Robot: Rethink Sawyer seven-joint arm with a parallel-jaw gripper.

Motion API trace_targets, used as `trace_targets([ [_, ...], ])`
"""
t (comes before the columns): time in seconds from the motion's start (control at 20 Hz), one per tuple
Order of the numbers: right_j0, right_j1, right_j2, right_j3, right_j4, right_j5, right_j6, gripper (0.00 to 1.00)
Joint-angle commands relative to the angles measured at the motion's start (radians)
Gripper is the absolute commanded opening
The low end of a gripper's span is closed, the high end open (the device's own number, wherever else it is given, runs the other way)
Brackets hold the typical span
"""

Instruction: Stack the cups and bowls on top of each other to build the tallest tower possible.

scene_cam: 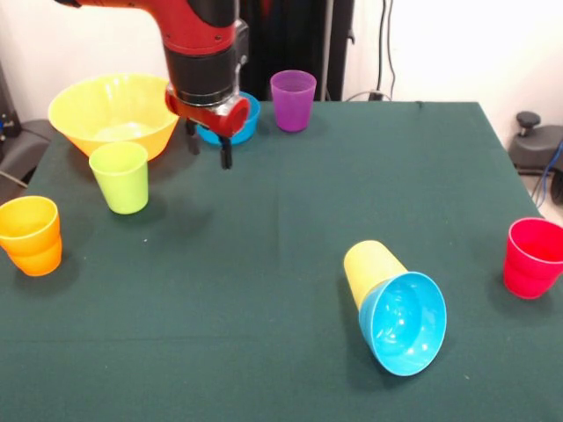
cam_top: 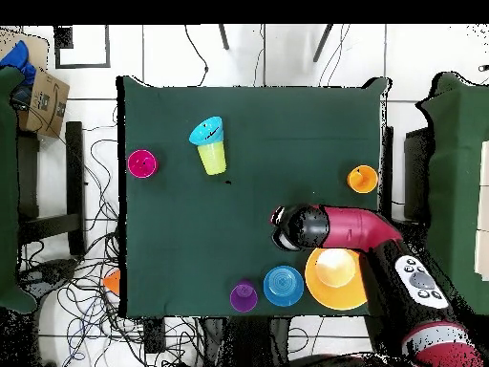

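A toppled pair is seen on the green table (scene_cam: pixel 264 264): a yellow cup (scene_cam: pixel 369 268) lying on its side with a small blue bowl (scene_cam: pixel 403 323) seated in its mouth. In the front view the pair's long axis is seen to run diagonally, the bowl's open side turned toward the camera and to the picture's right, the cup's base pointing back toward the table's middle. The bowl's glossy inside is shown only by this view; from overhead the same pair (cam_top: pixel 209 145) is seen stretched out at length.

The lime green cup (scene_cam: pixel 120 177) is shown upright in the front view, just in front of the large yellow-orange bowl (scene_cam: pixel 114 112); overhead it is hidden beneath the arm (cam_top: pixel 353 229). An orange item (cam_top: pixel 112 281) beyond the table's edge is caught only from above.

A second blue bowl (scene_cam: pixel 242 123) is partly masked by the wrist in front, but is laid open overhead, between the purple cup (scene_cam: pixel 293 99) and the large bowl. The orange cup (scene_cam: pixel 32 235) and red cup (scene_cam: pixel 533 257) are seen upright at opposite table edges.

The arm is held low over the table's robot side, wrist pointed down. The gripper (scene_cam: pixel 208 145) hangs empty above the cloth, its two dark fingers (scene_cam: pixel 226 154) spread apart.
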Motion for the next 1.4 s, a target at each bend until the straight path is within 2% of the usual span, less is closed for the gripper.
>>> trace_targets([
  [0.05,-0.026,0.023,0.078,0.014,-0.108,0.085,-0.289,1.0],
  [0.6,-0.089,0.027,0.122,0.002,-0.13,0.139,-0.355,1.0],
  [0.95,-0.111,0.012,0.122,0.044,-0.141,0.119,-0.345,1.0],
  [1.25,-0.133,-0.034,0.134,0.093,-0.123,0.154,-0.354,1.0],
  [1.4,-0.138,-0.043,0.137,0.123,-0.132,0.133,-0.336,1.0],
])
